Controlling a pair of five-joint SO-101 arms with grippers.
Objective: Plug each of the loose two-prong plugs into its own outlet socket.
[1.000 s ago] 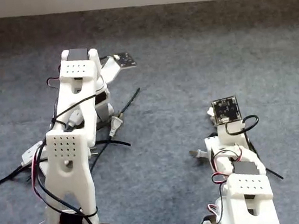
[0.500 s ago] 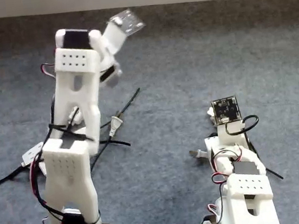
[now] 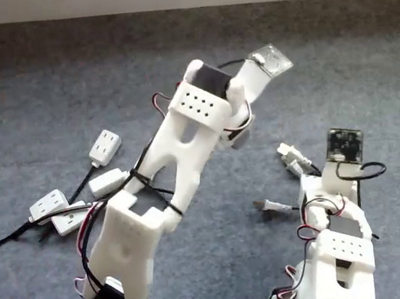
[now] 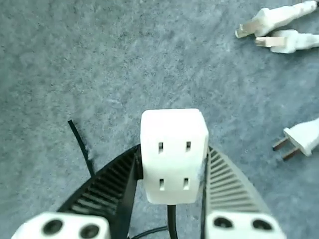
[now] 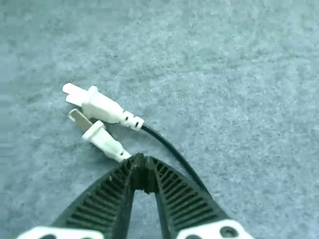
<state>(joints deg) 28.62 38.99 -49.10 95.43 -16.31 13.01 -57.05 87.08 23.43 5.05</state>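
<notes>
Over grey carpet [image 4: 94, 59], left hand [image 4: 172, 154] grips a white, boxy outlet socket [image 4: 173, 132].

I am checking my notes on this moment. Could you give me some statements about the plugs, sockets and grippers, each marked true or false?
1. The left gripper holds a white outlet socket. True.
2. A plug is already inserted in that socket. False: nothing is plugged into it.
3. Two white plugs lie side by side near the right gripper. True.
4. The right gripper is wide open. False: its fingers are closed together.
5. The plugs lie on bare wood. False: they lie on grey carpet.
</notes>
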